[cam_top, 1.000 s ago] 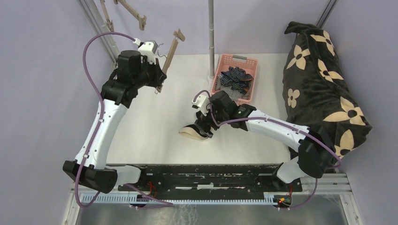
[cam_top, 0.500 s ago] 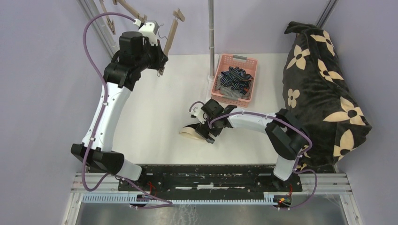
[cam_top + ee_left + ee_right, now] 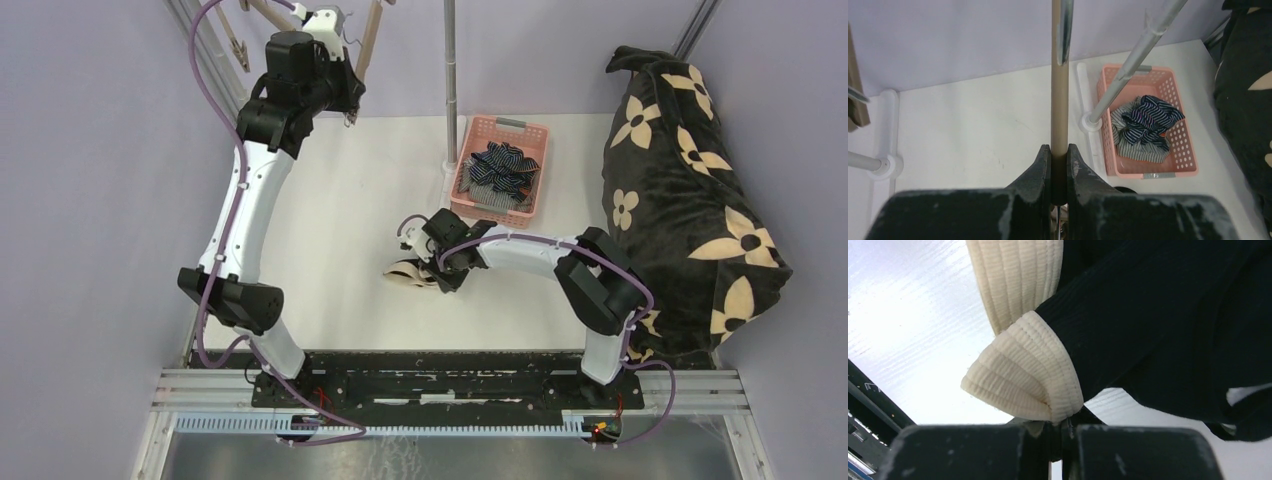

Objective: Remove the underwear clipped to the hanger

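Top external view, biggest thing first: the flower-print blanket is heaped at the right edge and has no part in the job. The white table carries everything else. At its far side stands the pink basket, with striped briefs lying loose in it, crumpled together. I cannot tell how many are in there.

The hanger is held high at the far left. In the left wrist view, the left tool is pressed together on the hanger's wooden bar, and no cloth shows on the stretch of bar in view.

The black brief lies on the table near the middle, in front of the basket. The right tool pinches it low at the table surface. In the right wrist view, the jaws are closed on a fold of its cream ribbed band.

I judge the brief to be very light, limp and stretchy, not fragile. It will sag and trail from any 1 grip point. The thick ribbed band is the best place to hold it, since it bunches firmly and should not slip. The thin body cloth would stretch or pull out.
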Tool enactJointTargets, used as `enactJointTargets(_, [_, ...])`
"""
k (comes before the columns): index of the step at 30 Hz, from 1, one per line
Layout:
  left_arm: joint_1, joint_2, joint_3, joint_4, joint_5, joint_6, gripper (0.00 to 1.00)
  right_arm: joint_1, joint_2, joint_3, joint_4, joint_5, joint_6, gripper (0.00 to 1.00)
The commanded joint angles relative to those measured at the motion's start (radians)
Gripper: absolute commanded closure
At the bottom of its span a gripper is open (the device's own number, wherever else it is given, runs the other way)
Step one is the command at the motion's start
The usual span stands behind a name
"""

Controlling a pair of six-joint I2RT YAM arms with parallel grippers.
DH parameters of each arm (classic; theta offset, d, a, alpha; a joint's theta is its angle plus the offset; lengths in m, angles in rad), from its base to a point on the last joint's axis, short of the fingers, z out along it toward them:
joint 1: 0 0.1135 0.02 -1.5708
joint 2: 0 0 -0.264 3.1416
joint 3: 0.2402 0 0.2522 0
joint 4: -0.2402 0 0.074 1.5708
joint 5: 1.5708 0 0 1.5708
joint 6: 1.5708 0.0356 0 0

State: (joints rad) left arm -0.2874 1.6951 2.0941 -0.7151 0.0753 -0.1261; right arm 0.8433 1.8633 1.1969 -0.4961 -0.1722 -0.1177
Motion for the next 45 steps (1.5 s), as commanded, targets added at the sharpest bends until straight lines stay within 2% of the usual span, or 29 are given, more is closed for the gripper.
enactJointTargets(1, [0.001,0.012,0.115,0.077,-0.038,-0.024,0.97,-0.001,-0.119,0.062,0.002,0.093,0.002,0.99])
enactJointTargets(12, [0.021,0.072,0.223,0.094,-0.058,-0.050,0.97,-0.011,-0.454,0.160,0.037,0.371,-0.056,0.99])
enactJointTargets(19, [0.040,0.106,0.237,0.122,-0.059,-0.074,0.97,-0.112,-0.564,0.175,0.128,0.509,-0.095,0.99])
enactJointTargets(27, [0.044,0.180,0.309,0.222,-0.069,-0.088,0.97,-0.256,-0.533,0.245,0.196,0.472,-0.111,0.99])
enactJointTargets(45, [0.087,0.293,0.314,0.427,-0.135,-0.169,0.97,-0.399,-0.401,0.233,0.412,0.433,-0.101,0.99])
